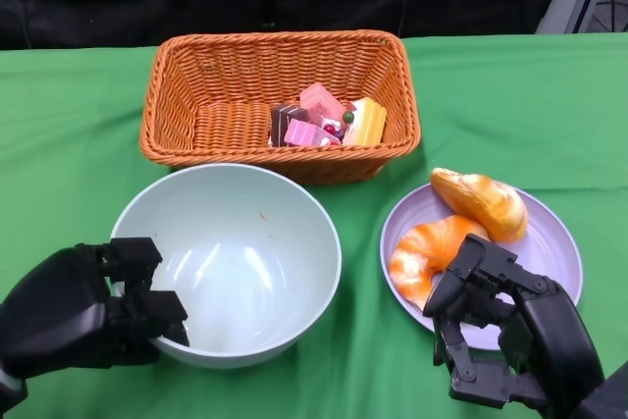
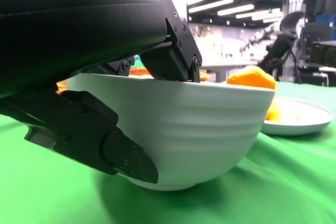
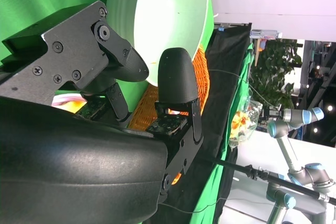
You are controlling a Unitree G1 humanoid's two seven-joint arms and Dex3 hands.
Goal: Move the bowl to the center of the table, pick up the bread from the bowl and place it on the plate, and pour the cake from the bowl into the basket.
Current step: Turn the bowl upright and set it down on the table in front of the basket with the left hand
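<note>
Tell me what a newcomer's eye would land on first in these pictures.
Probably the big pale bowl at front centre, empty, the left hand at its near rim. Behind it sits the wicker basket with pink and yellow cake pieces heaped inside. To the right, two glossy orange breads lie on the lilac plate, the right hand hovering at its near edge.
</note>
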